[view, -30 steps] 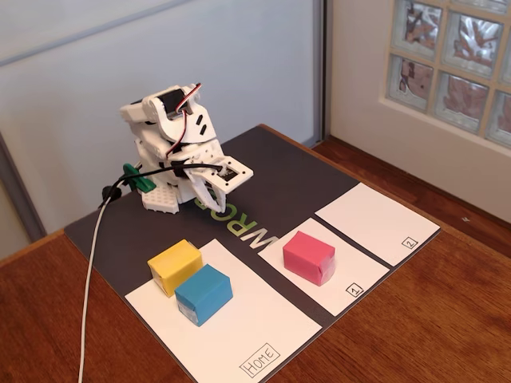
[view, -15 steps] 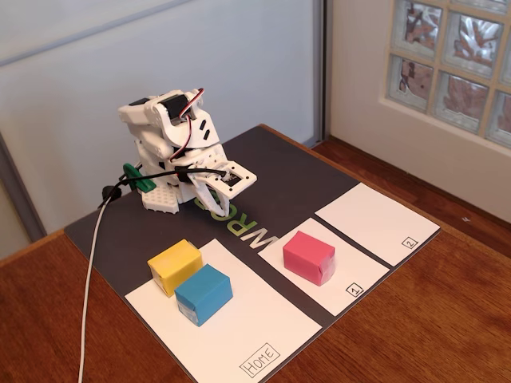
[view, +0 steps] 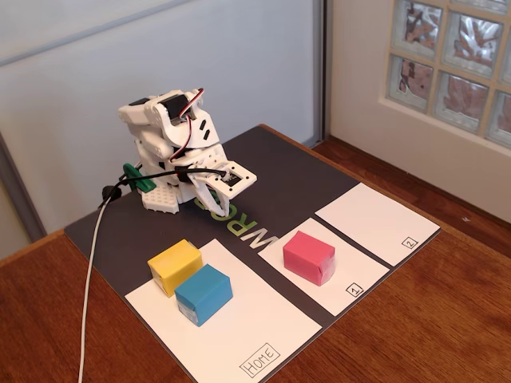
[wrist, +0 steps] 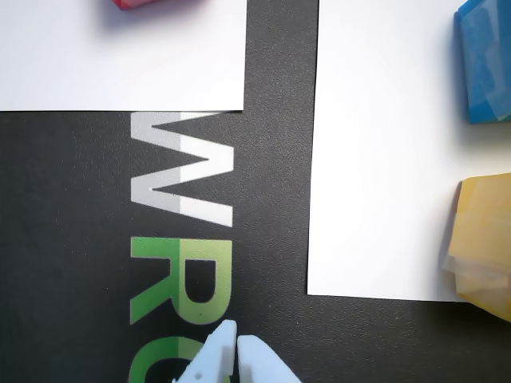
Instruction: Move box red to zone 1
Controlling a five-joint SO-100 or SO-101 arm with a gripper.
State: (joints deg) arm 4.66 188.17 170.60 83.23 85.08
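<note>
The red box (view: 309,257) sits on the white square of zone 1 (view: 361,274), whose boxed "1" is at its near corner. In the wrist view only a sliver of the red box (wrist: 156,3) shows at the top edge, on the same white paper (wrist: 96,64). My gripper (view: 214,199) is folded back near the arm's base, well away from the box, hanging over the dark mat. Its white fingertips (wrist: 237,339) meet with nothing between them.
A yellow box (view: 174,266) and a blue box (view: 204,293) rest on the large sheet marked "Home" (view: 255,327). A white square marked "2" (view: 375,222) lies to the right. A white cable (view: 88,279) runs down the left. The dark mat (view: 279,183) covers the wooden table.
The gripper has sunk and swung slightly right between the earliest frame and half a second ago, then stayed still. The boxes have not moved.
</note>
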